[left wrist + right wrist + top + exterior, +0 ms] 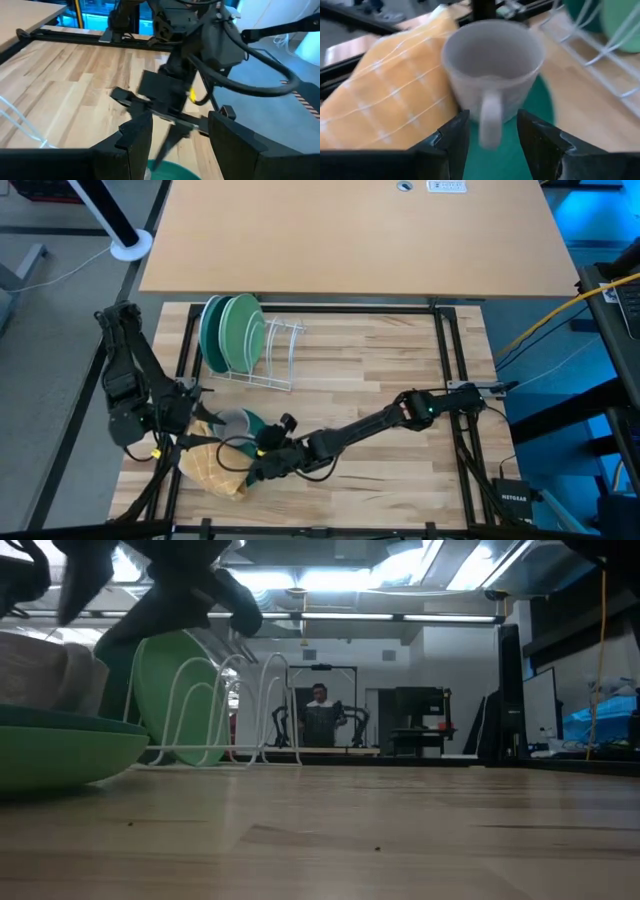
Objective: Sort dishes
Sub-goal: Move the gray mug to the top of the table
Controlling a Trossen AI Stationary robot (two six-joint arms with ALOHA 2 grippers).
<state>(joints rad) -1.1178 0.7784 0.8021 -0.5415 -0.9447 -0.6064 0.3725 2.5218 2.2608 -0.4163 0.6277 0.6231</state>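
A small grey mug [490, 65] stands on a teal plate [540, 105] at the table's near left, its handle [490, 120] turned toward my right gripper. It also shows in the high view [232, 423]. My right gripper [492, 137] is open and low, with one finger on each side of the handle, and I see no touch. It also shows in the high view [262, 458]. My left gripper [180, 145] is open and empty just left of the mug, above the teal plate's edge [172, 170]. Teal and green plates [228, 332] stand on edge in the white wire rack [275, 350].
A yellow checked cloth [215, 470] lies over the edge of the teal plate and beside it near the table's front left corner. The rack stands at the far left and has free slots on its right side. The bare wooden table top [380, 360] stretches to the right. A person stands far off in the room [320, 710].
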